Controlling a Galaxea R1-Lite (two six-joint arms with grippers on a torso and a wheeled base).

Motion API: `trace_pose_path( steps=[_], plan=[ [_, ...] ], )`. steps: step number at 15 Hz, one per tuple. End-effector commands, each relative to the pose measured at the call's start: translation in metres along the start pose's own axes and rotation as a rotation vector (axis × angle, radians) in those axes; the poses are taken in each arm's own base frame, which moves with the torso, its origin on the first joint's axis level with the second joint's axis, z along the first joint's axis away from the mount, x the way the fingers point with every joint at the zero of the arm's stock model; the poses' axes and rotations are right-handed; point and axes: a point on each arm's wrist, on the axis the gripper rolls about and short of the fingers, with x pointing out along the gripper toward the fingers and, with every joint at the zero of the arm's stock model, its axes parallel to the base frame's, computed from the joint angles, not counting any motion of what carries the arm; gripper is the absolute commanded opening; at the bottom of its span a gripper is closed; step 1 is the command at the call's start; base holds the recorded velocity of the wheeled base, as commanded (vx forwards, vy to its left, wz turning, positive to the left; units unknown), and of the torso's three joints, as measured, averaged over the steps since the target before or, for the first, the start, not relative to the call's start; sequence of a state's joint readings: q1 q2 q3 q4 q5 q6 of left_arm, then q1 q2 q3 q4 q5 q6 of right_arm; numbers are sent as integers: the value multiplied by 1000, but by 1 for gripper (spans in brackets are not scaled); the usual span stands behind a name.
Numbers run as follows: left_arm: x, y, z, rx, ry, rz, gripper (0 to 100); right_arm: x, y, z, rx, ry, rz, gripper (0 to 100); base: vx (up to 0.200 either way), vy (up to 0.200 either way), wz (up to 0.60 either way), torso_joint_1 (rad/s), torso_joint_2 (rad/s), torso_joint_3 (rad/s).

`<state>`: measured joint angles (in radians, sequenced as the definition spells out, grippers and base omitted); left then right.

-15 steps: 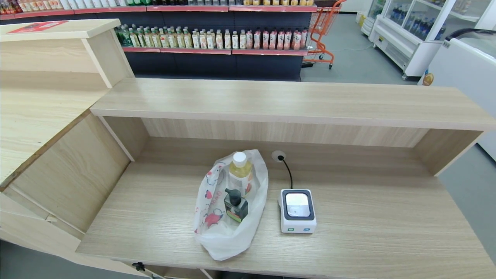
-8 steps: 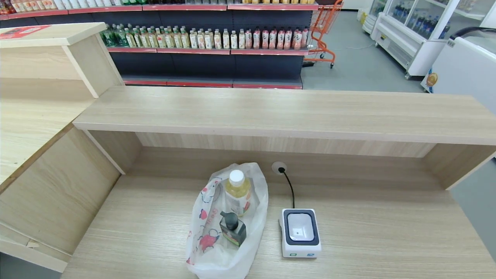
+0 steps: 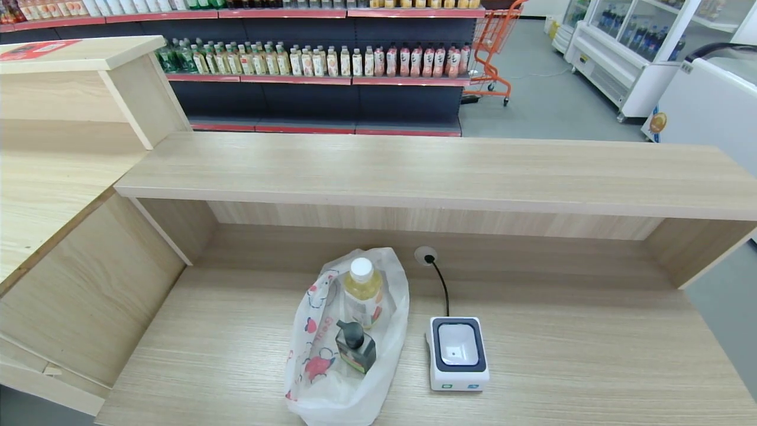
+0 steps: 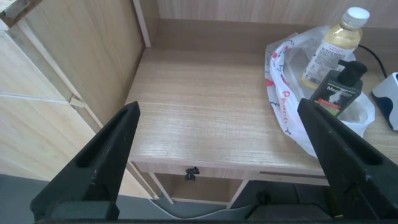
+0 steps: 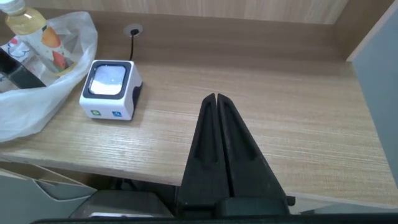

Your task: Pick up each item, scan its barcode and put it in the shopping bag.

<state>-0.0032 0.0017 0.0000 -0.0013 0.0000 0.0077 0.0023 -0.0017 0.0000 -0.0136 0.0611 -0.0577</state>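
- On the table, a little left of its middle, lies the shopping bag, white plastic with red print. Its long axis runs from the near edge towards the back wall, and its mouth gapes upward.
- Inside the bag, at the far end, a juice bottle with a white cap stands roughly upright, cap up. I cannot tell whether it leans on the bag wall.
- Just in front of it, also inside the bag, a dark pump bottle stands with its black pump head on top, close beside the juice bottle.
- Just to the right of the bag, apart from it, sits the barcode scanner, a white box with its dark-framed window facing up and its longer side running front to back.
- A black cable leaves the scanner's far side and runs to a round hole at the back of the table.
- The left gripper hangs off the table's near left corner, well apart from the bag, its jaws spread wide and empty.
- The right gripper hangs at the near edge to the right of the scanner, its jaws pressed together with nothing between them.
- Above the table's back runs a raised wooden ledge; beyond it stand store shelves of bottles.
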Motion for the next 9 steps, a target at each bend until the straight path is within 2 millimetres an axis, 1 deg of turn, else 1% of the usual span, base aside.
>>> trace_pose_path(
  steps=[1,9],
  plan=[
    [0,0,0,0,0,0,100,0,0,0,0,3,0,0,0,0,0,0,0,0],
    [0,0,0,0,0,0,100,0,0,0,-2,3,1,0,0,0,0,0,0,0]
  ],
)
